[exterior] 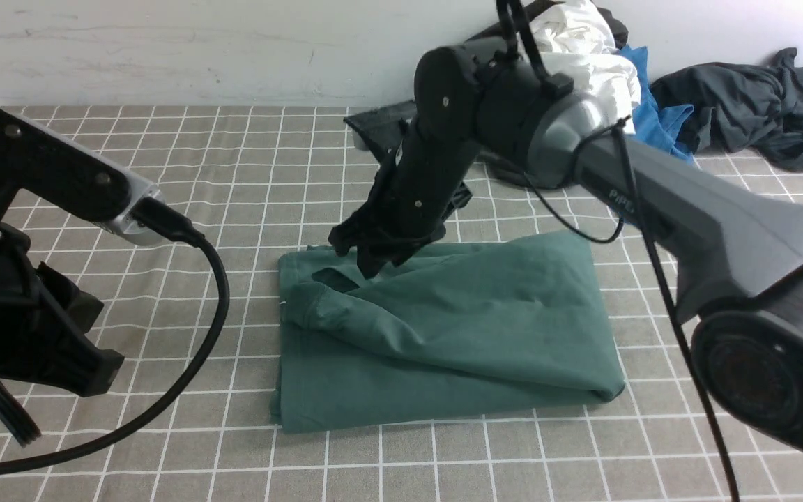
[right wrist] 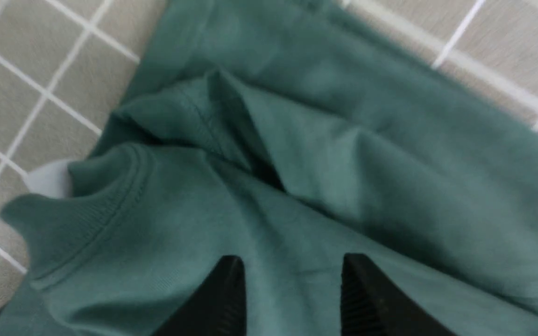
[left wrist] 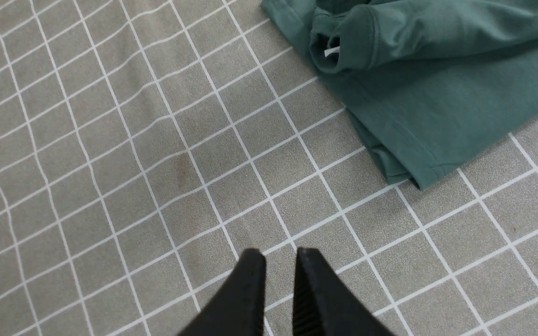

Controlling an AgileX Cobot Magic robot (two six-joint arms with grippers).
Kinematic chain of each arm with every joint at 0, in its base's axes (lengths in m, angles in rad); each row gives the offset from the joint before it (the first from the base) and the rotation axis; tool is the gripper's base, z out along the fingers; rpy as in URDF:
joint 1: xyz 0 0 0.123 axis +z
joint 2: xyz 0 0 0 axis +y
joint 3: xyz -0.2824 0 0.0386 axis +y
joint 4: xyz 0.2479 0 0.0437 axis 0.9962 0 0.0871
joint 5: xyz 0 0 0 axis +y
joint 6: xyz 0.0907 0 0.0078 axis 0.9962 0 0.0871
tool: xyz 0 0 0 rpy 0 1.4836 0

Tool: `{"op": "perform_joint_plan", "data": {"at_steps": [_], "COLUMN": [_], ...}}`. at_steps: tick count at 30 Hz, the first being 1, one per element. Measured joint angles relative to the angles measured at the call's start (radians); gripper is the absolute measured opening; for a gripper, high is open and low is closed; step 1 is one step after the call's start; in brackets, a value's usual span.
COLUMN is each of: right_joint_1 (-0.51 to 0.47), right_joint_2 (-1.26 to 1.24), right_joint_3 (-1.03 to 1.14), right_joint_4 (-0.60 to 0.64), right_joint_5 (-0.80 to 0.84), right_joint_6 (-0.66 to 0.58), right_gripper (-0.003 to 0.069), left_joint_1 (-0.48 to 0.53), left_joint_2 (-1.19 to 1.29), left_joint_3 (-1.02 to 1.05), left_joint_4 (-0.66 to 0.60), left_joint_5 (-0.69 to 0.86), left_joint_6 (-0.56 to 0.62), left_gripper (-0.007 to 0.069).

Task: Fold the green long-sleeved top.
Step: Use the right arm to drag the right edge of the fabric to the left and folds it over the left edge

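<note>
One green top (exterior: 443, 335), two hands (left wrist: 278, 259) (right wrist: 290, 266)

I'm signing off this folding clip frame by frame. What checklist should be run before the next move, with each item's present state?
1. Right gripper open: ok, jaws spread.
2. Right gripper over the green top, by its collar: ok.
3. Cloth clamped for a pull: not ok, nothing pinched yet.
4. Left gripper clear of the top: ok, over bare tablecloth, narrow gap between its jaws, empty.
5. Fold lying flat: not ok, the upper layer is bunched and skewed.
6. Other clothes apart from the top: ok, at the far edge.
</note>
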Motion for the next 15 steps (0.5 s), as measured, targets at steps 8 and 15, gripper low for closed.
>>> {"op": "perform_joint_plan", "data": {"at_steps": [8, 15], "right_joint_1": [0.122, 0.149], "right_joint_2": [0.025, 0.024], "right_joint_3": [0.001, 0.012], "right_joint_4": [0.122, 0.122], "right_joint_5": [-0.001, -0.001], "right_joint_6": [-0.083, -0.078], "right_gripper": [0.0116, 0.0111], "left_joint_1": [0.0, 0.0], "left_joint_2": [0.0, -0.001], "left_joint_3": [0.0, 0.0], "left_joint_4": [-0.001, -0.02], "left_joint_5": [0.0, 0.005], "left_joint_6": [0.0, 0.0], "left_gripper": [0.0078, 0.0078]}}
